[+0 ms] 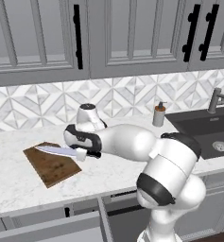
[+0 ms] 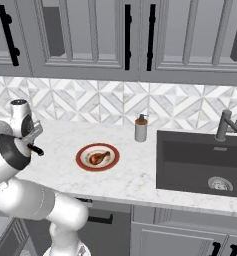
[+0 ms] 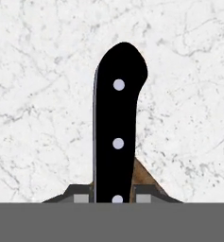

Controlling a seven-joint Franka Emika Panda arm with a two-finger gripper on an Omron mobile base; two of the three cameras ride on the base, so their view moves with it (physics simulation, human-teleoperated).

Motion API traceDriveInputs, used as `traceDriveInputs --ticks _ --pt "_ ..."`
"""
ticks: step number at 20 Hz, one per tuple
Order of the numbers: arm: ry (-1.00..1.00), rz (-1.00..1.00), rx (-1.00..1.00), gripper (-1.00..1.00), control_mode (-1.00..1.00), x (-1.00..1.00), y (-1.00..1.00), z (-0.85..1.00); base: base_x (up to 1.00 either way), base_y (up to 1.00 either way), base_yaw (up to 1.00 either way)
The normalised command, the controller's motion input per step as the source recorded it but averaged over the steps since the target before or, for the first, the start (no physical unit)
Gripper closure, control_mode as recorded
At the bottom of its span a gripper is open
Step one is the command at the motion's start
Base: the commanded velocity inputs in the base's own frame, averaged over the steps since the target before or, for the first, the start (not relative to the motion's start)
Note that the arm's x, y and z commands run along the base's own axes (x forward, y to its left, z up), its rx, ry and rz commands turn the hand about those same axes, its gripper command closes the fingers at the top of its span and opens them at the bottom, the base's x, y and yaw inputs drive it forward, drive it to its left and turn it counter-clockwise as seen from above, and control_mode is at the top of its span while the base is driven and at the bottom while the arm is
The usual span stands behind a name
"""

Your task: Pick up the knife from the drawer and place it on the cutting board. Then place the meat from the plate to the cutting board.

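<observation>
Clamping its black handle, the two-finger gripper [image 3: 113, 196] holds the silvery-bladed kitchen knife [image 1: 61, 151] over the dark brown wooden cutting board [image 1: 52, 165].

You can't see the knife [image 3: 116, 137] blade in the hand view: it runs off the bottom edge, and only a small corner of the cutting board [image 3: 144, 177] shows. In the left base view, the drawer [image 1: 47, 229] is cut off by the bottom edge, its inside partly seen.
</observation>
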Motion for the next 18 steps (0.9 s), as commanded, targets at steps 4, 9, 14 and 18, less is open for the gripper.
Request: traceDriveInputs --ticks 4,9,14,18 --pt "0.02 0.0 -0.1 1.0 -1.0 -0.03 0.49 -0.21 0.0 0.0 0.0" --pt "0.01 -0.08 -0.05 1.0 -1.0 0.05 0.85 -0.05 0.0 0.0 0.0" --pt "0.06 -0.17 0.0 1.0 -1.0 0.3 0.81 -0.09 0.0 0.0 0.0" --pt "0.04 -0.18 -0.03 1.0 -1.0 0.53 0.8 -0.18 0.0 0.0 0.0"
